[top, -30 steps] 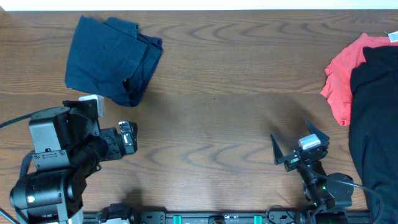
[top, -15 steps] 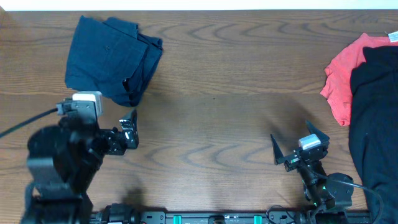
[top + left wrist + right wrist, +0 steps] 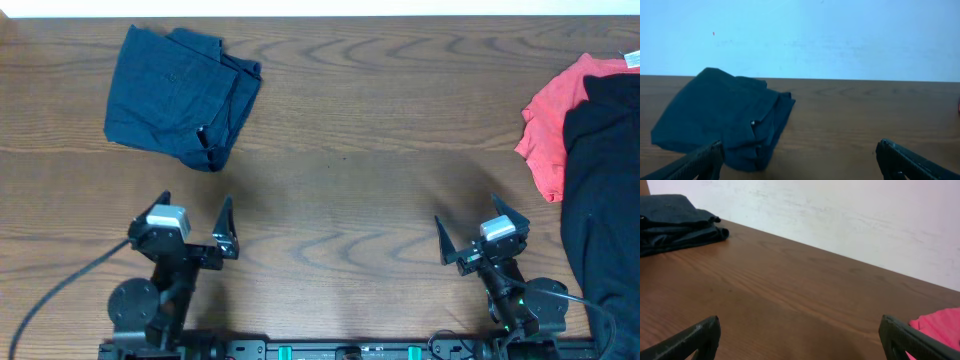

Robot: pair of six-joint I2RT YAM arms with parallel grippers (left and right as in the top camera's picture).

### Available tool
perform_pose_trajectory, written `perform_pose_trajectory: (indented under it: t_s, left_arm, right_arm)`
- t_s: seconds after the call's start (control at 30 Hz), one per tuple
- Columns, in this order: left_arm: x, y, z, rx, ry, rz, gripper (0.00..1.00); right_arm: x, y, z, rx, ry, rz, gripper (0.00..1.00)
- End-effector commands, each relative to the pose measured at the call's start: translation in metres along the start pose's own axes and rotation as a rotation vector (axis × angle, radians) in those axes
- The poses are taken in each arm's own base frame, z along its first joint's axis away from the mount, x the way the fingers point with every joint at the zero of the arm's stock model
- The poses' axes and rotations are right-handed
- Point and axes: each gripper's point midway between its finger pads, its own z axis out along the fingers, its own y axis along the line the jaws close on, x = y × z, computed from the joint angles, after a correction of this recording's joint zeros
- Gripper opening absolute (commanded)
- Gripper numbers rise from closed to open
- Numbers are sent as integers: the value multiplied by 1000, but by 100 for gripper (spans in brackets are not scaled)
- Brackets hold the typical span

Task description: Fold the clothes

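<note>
Navy shorts (image 3: 180, 95) lie folded far-left on the surface (image 3: 340, 190); a coral-red garment (image 3: 548, 125) and a black garment (image 3: 605, 200) lie heaped far-right. The left claw (image 3: 196, 215) and the right claw (image 3: 470, 228) gape wide, empty. Likely between garments: next, the right claw must reach the coral-red garment.

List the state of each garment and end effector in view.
navy shorts: folded, lying free at far left.
coral-red garment: crumpled, not folded, at far right.
black garment: heaped, not folded, overlapping the coral-red one.
left end effector: open, empty.
right end effector: open, empty.
</note>
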Motion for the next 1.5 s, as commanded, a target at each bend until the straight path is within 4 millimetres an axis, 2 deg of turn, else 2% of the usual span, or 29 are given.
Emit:
perform_pose_trajectory:
  t_s: [0.0, 0.23, 0.43, 0.7, 0.8, 1.47]
  left_arm:
    - [8, 1, -2, -1, -31, -11, 98]
    - [24, 3, 1, 2, -59, -6, 98]
    - [35, 7, 12, 2, -92, -1, 98]
    - [69, 12, 22, -5, -26, -11, 98]
    - [90, 15, 26, -10, 17, -18, 98]
    - [90, 12, 26, 0, 17, -17, 98]
  right_arm:
    - [1, 0, 0, 1, -2, 18, 99]
    - [1, 0, 0, 0, -2, 18, 99]
    - [1, 0, 0, 0, -2, 18, 99]
    - [1, 0, 0, 0, -2, 18, 99]
    - [1, 0, 0, 0, -2, 18, 99]
    - [1, 0, 0, 0, -2, 18, 99]
